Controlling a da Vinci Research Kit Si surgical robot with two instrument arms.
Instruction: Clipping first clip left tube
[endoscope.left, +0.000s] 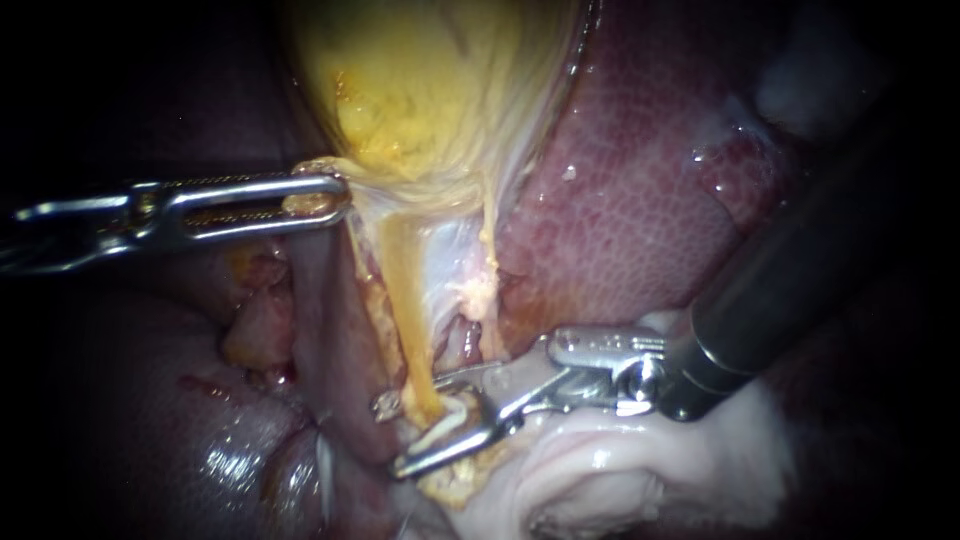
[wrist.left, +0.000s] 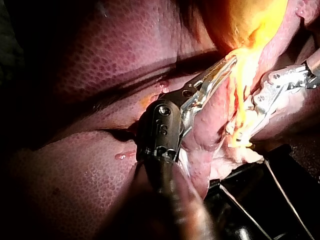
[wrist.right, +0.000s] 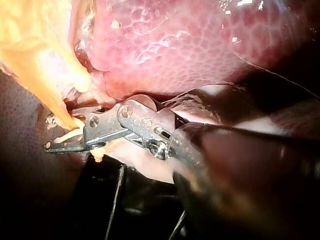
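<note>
Gallbladder (endoscope.left: 430, 90) is clamped by left instrument's (endoscope.left: 335, 197) end effector; right instrument's (endoscope.left: 400, 435) gapes around left tube (endoscope.left: 405, 300).

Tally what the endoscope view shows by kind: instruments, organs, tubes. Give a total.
Instruments: 2 (left instrument, right instrument)
Organs: 2 (liver, gallbladder)
Tubes: 2 (left tube, right tube)
Total: 6
</note>
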